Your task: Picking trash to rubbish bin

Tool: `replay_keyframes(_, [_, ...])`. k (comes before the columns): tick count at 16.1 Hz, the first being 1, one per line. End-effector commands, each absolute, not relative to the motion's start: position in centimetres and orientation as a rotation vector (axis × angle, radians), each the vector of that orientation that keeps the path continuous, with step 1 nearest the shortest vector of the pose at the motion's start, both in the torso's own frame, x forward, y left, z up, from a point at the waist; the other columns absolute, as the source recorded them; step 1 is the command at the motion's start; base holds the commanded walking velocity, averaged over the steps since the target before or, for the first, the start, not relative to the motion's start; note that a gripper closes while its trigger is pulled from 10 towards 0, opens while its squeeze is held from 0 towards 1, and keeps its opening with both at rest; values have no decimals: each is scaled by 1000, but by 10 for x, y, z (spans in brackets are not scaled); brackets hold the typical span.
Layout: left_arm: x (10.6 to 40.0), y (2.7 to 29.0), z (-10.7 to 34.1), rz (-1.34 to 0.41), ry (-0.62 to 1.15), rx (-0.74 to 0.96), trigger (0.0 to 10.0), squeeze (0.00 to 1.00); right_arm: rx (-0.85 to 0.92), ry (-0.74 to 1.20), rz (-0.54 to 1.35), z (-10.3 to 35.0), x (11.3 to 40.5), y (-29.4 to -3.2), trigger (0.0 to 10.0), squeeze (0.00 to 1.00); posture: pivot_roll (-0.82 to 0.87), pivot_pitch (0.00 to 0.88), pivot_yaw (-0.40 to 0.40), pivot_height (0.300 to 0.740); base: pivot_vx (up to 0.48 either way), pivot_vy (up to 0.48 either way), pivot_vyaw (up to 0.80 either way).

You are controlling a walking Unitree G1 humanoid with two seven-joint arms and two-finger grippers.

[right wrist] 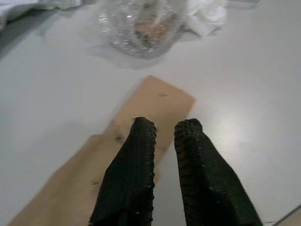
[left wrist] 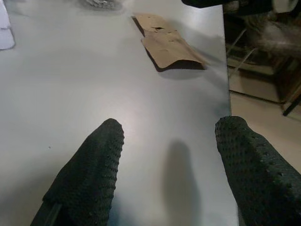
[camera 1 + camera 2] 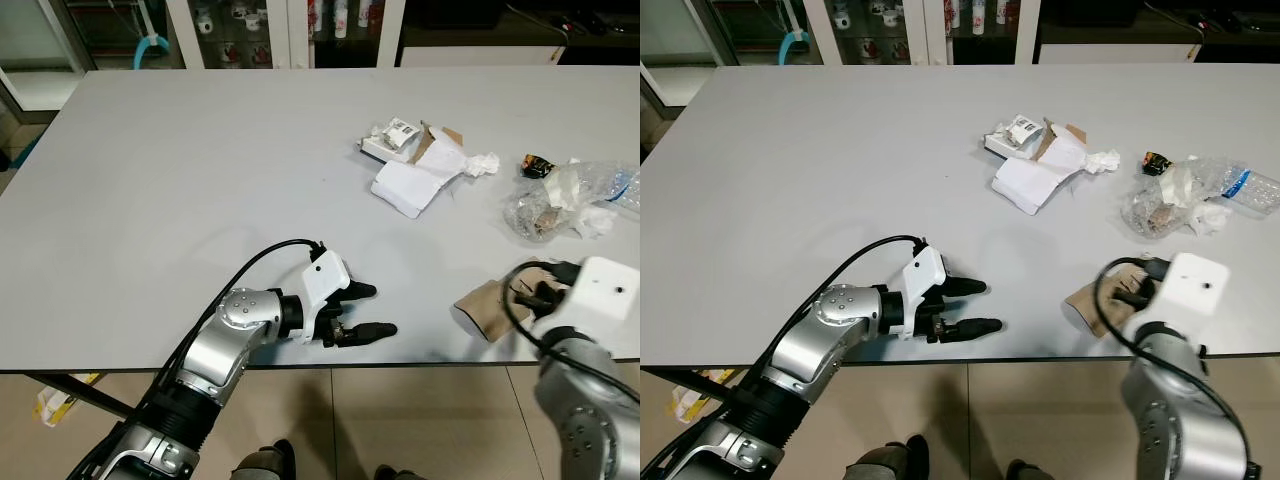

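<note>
1. Our right jaws (image 1: 164,136) are nearly closed, with a narrow gap between the two black fingers, and they grip nothing; they hang just over the brown paper sleeve (image 1: 117,160), their tips above its middle. The tips do not touch the paper.
2. Our left jaws (image 3: 365,310) stand wide apart and bare, low over the desk (image 3: 200,180) near its front edge, pointing across toward the brown paper sleeve, which lies well apart from them.
3. In the left wrist view we see the sleeve (image 2: 167,47) lying flat beyond the two black fingers (image 2: 87,174), with bare desk between.
4. The sleeve lies close to the desk's front edge on our right side, partly covered by our right wrist in the head views (image 3: 490,305).
5. Behind the sleeve, further onto the desk, sits a crumpled clear plastic bag (image 3: 545,210) with white tissue (image 3: 590,220) tucked against it; a clear plastic bottle (image 3: 620,185) lies just beside it toward the right edge.
6. A small dark wrapper (image 3: 537,165) lies just behind the bag.
7. Nearer the middle of the desk we see a heap of white paper and torn card (image 3: 415,170), with a small white box (image 3: 392,140) at its far end and a wad of tissue (image 3: 483,163) at its right.
8. Past the far edge of the desk stand glass-fronted cabinets (image 3: 240,30).
</note>
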State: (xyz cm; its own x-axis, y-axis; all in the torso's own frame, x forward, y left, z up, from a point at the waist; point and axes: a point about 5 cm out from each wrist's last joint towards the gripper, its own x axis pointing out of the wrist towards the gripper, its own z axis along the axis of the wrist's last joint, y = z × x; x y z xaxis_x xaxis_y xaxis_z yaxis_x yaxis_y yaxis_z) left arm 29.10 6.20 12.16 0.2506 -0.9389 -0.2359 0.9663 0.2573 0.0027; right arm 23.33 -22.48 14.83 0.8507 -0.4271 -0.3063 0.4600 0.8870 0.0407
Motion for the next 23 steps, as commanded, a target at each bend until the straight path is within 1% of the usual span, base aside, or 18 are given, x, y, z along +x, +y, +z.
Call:
replay_keyframes(1, [290,62,129,-1332,186,148,10000,0,103,298,-499,148,233,-235,10000,1000,182,162,35,740,0,0,0])
replay_keyframes(5, [288,63,129,-1347,194,156,10000,0,90,326,-515,142,235,-253,10000,1000,182,163,41,740,0,0,0])
replay_keyframes(9, [285,63,128,-1360,206,157,10000,0,83,352,-454,136,244,-267,10000,1000,182,170,44,740,0,0,0])
replay_keyframes(14, [283,64,126,-1362,217,157,10000,0,92,352,-399,134,253,-276,10000,1000,184,177,43,740,0,0,0])
replay_keyframes(18, [282,64,126,-1361,222,158,10000,0,103,313,-353,139,259,-271,10000,1000,192,176,41,740,0,0,0])
replay_keyframes(21, [282,63,126,-1365,223,160,10000,0,100,289,-257,146,263,-251,10000,1000,191,172,41,740,0,0,0])
replay_keyframes(23, [281,63,126,-1365,225,161,10000,0,102,310,-208,144,259,-236,10000,1000,192,173,39,740,0,0,0])
